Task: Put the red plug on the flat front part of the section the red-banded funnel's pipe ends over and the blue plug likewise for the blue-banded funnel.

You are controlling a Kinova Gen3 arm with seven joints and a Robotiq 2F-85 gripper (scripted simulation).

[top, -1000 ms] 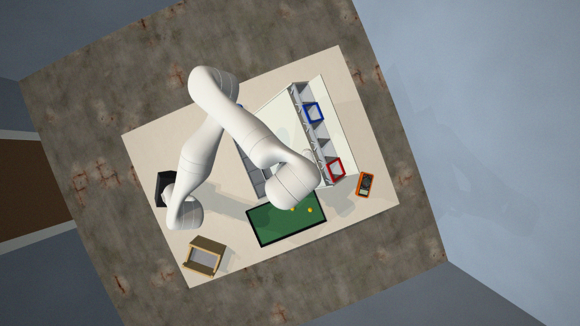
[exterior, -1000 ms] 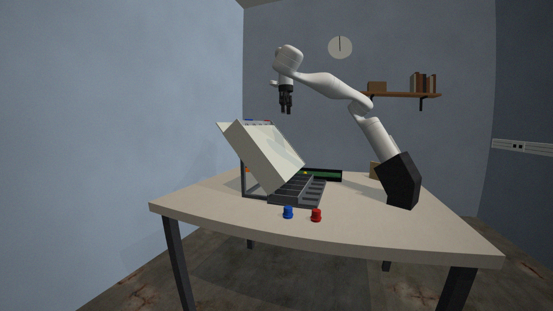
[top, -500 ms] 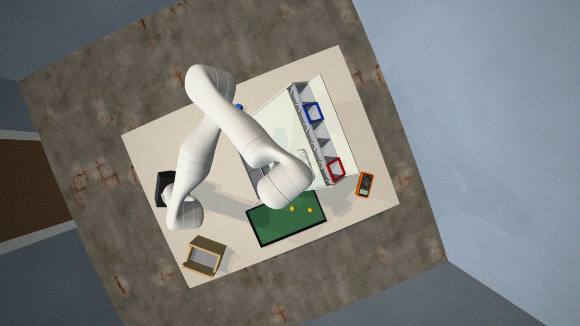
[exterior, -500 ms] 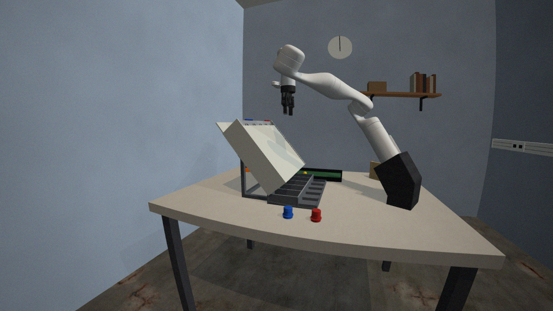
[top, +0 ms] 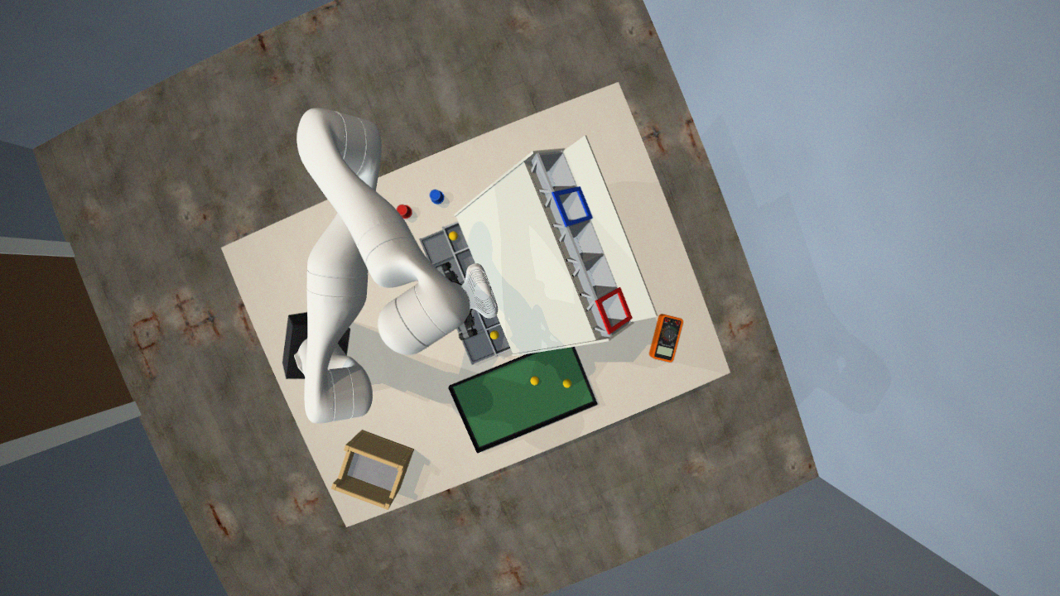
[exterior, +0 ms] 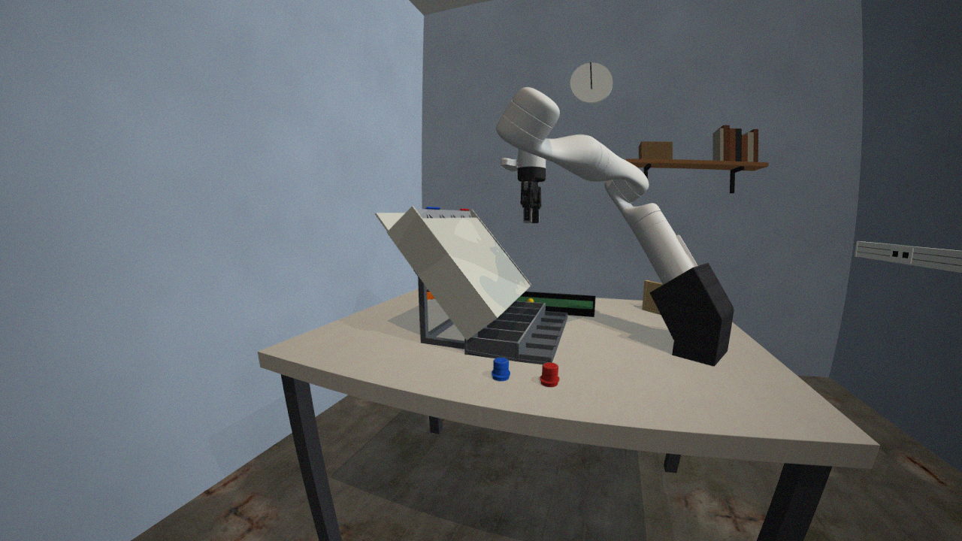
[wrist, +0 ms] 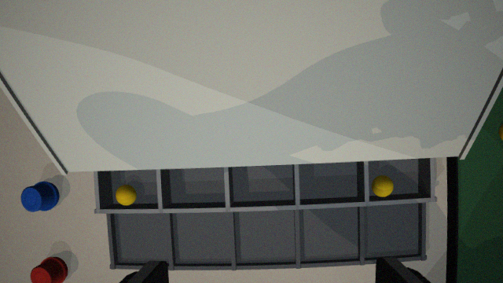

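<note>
While the gripper (exterior: 530, 216) (wrist: 272, 271) hangs spread and unladen, the red plug (top: 402, 211) (exterior: 549, 374) (wrist: 49, 271) waits beside the sectioned catcher (top: 478, 349) (exterior: 493, 347) (wrist: 232, 210); matching marbles to funnels seems in hand, calling next for a clear look at their landing sections.

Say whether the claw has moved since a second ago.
Yes. In the exterior view the claw has shifted rightward and lower, judged against the wall clock.
</note>
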